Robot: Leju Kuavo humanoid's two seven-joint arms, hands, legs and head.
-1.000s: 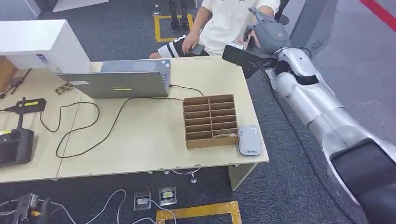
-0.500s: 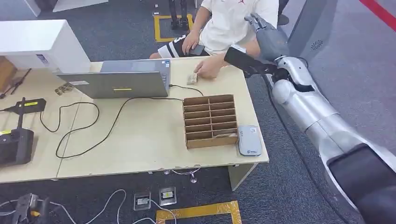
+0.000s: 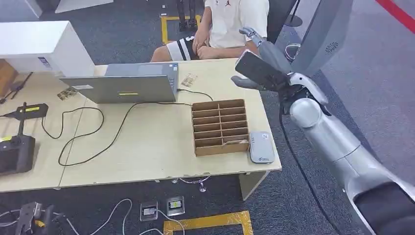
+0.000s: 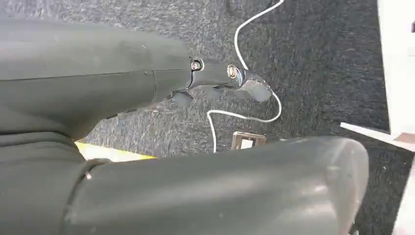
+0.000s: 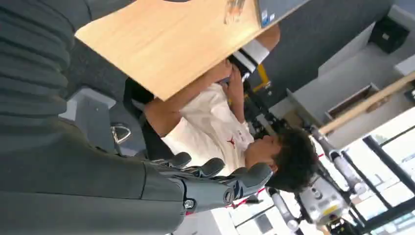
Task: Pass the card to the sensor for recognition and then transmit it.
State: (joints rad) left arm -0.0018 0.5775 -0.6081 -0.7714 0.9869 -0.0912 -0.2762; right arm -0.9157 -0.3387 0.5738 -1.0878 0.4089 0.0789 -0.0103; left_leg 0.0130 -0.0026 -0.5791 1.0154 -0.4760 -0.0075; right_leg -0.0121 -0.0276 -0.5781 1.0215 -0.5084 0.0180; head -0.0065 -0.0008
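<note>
Our right hand held nothing.
We saw our right hand point(image 3: 259, 51) past the table's point(image 3: 147, 142) far right corner, fingers loosely curled. The card point(image 3: 189, 80) lay near the far edge, beside the laptop point(image 3: 122, 84). Our left hand point(image 4: 215, 81) hung with fingers apart.

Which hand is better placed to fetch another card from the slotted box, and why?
The right hand: it is raised over the table's far right corner, near the slotted box. The left hand hangs over the floor.

Desk layout
Laptop point(image 3: 128, 83) behind the rack point(image 3: 220, 127); sensor point(image 3: 261, 146) right of the rack; card point(image 3: 188, 80) between laptop and person point(image 3: 230, 24).
</note>
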